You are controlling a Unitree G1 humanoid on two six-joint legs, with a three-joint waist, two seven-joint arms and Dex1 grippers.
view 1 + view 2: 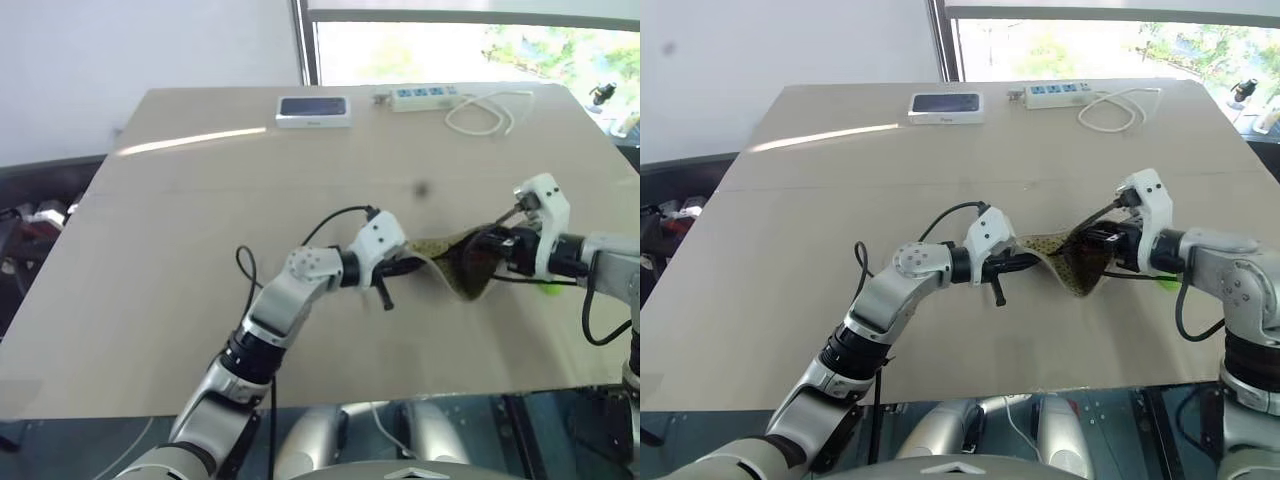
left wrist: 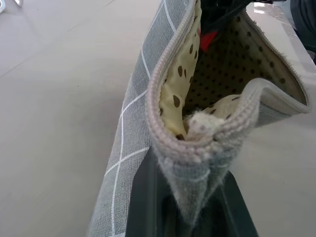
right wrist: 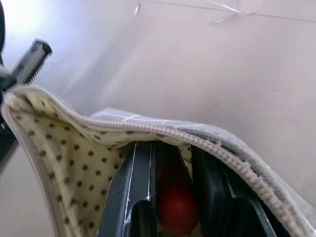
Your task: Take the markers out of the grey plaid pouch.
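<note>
The grey plaid pouch hangs open above the table between my two grippers, its dotted cream lining showing. My left gripper is shut on the pouch's zipper end. My right gripper reaches into the pouch's mouth from the other side. Inside, its two fingers are closed on the red marker, whose tip also shows deep in the pouch. A lime-green marker lies on the table just under my right wrist, partly hidden.
A white-edged box with a dark top sits at the far middle of the tan table. Beside it lie a white power strip and its coiled cord. The table's near edge runs just below my arms.
</note>
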